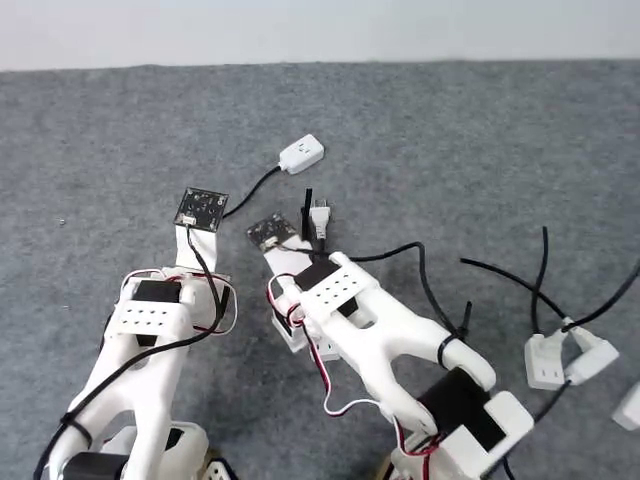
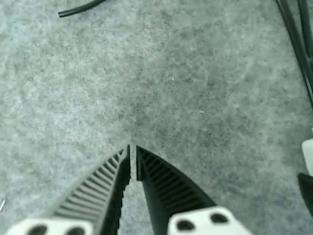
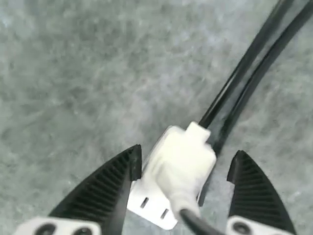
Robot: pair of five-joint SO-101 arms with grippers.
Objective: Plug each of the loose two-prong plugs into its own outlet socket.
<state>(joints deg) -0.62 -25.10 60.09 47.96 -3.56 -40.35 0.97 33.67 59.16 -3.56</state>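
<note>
My right gripper [image 3: 188, 152] stands open around a white outlet socket with a plug in it, lying on the grey carpet; one finger [image 3: 115, 183] touches its side, the other stays apart. Two slots show on its flat end, and black cables [image 3: 249, 78] run away from it. From above, this socket [image 1: 320, 216] lies at the tip of the right arm [image 1: 345, 300]. Another white outlet socket [image 1: 301, 154] on a black cable rests farther back. My left gripper [image 2: 132, 151] is shut with nothing in it, over bare carpet. The left arm [image 1: 150, 320] stands to the left of the right one.
More white plugs and sockets [image 1: 548, 360] with black cables [image 1: 520, 280] lie at the right of the table. A cable end [image 2: 78, 7] and two cables [image 2: 296, 34] cross the left wrist view's edges. Grey carpet [image 1: 120, 130] covers the table.
</note>
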